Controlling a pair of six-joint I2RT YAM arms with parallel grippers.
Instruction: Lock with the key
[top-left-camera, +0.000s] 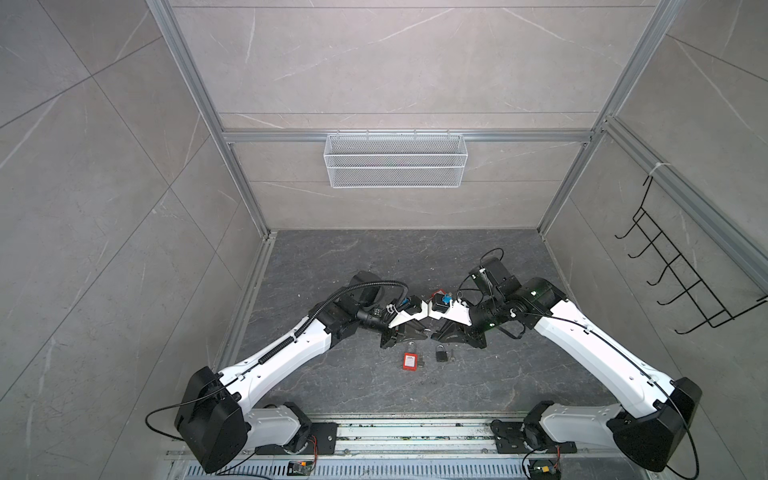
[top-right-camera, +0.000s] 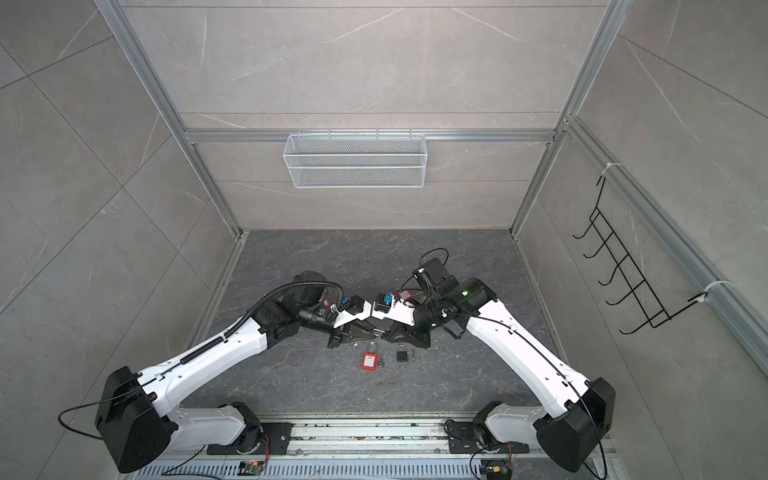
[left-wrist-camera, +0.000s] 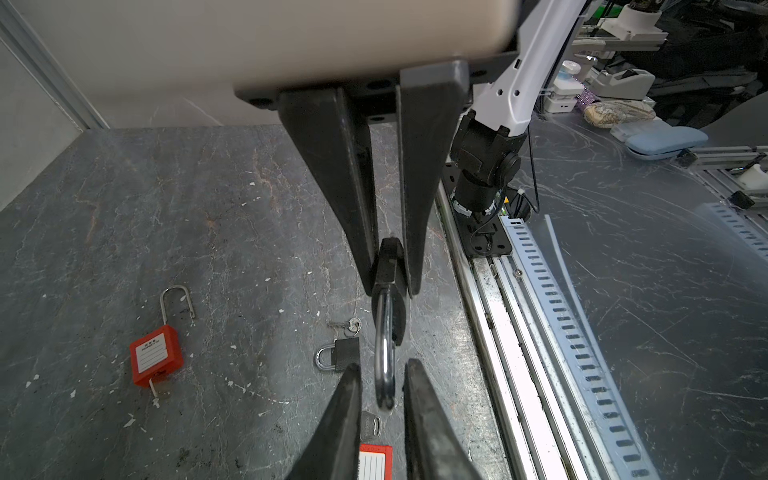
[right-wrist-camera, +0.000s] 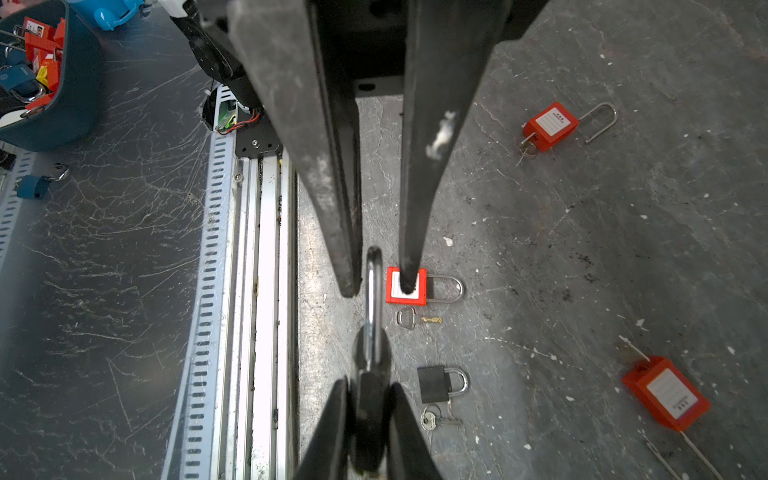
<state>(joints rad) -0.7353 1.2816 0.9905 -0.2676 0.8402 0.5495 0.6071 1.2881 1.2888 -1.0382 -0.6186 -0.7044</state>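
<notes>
My right gripper is shut on the black body of a padlock held above the table. Its silver shackle points at my left gripper. The left fingertips stand on either side of the shackle's end with a thin gap on each side, so that gripper is open. In both top views the two grippers meet nose to nose at mid-table. No key shows in the held padlock. A loose key lies on the table beside a small black padlock.
Red padlocks lie around on the dark stone table: one in front of the grippers, others off to the side. A metal rail runs along the front edge. A white mesh basket hangs on the back wall.
</notes>
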